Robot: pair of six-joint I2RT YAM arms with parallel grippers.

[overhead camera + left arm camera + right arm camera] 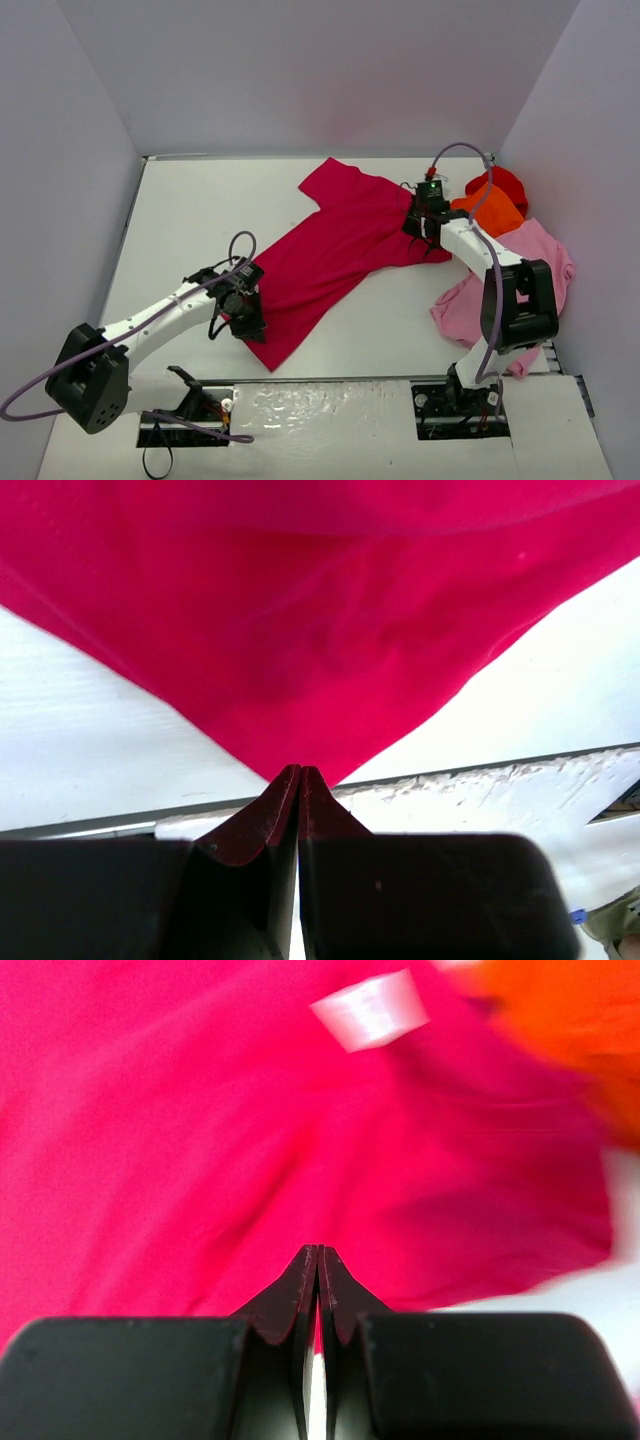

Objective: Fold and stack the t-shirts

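The crimson t-shirt [330, 245] is stretched out on a slant across the middle of the white table [200, 220]. My left gripper [247, 316] is shut on its lower-left edge. In the left wrist view the cloth [320, 630] draws down to a point at the shut tips [300, 771]. My right gripper [419, 228] is shut on the shirt's upper-right edge. In the right wrist view the cloth [200, 1140] with its white tag [370, 1008] spreads just past the shut tips [318, 1250]. An orange t-shirt [490, 212], a bright red one [505, 182] and a light pink one [525, 270] lie heaped at the right.
Grey walls close in the table on the left, back and right. The near table edge [480, 770] runs just behind the left gripper. The right arm's forearm [480, 250] lies over the heap of shirts. The orange cloth [570, 1020] sits close beside the right gripper.
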